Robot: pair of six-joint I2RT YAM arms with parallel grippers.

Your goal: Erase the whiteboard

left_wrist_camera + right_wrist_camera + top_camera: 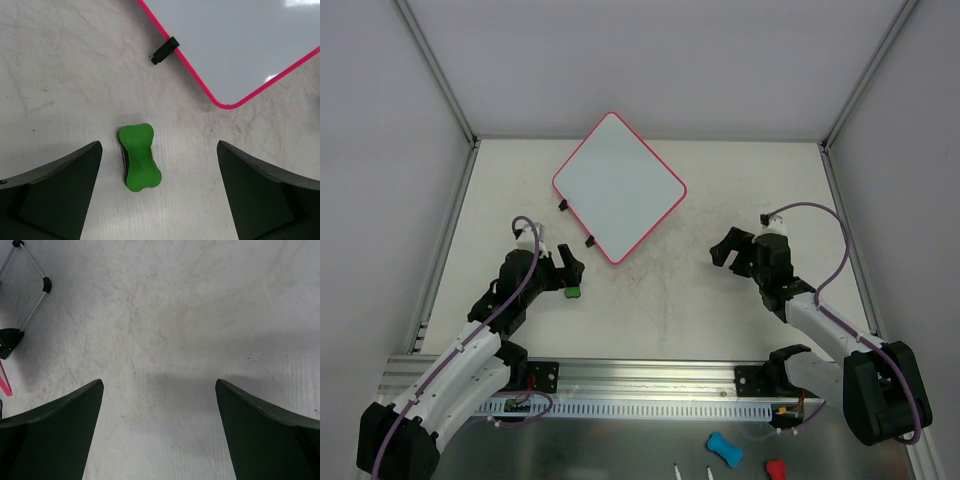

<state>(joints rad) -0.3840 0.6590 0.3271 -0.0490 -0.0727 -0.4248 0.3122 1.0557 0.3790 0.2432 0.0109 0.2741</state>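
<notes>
The whiteboard (pixel 619 186) stands tilted on a stand at the back middle of the table, turned like a diamond, its white face blank, with a pink rim and two black clips on its lower-left edge. Its near corner (pixel 240 50) and one clip (pixel 164 50) show in the left wrist view. A small green bone-shaped eraser (pixel 139 157) lies on the table (pixel 660 300) between my left gripper's open jaws, nearer the left finger and touching neither. My left gripper (pixel 570 272) hovers over it, just below the board. My right gripper (pixel 728 250) is open over bare table right of the board.
A blue bone-shaped eraser (pixel 723 449) and a red object (pixel 775 469) lie on the metal shelf at the near edge, beside two white pen tips. Grey walls and metal frame rails enclose the table. Part of the whiteboard's stand (pixel 10 337) shows left in the right wrist view.
</notes>
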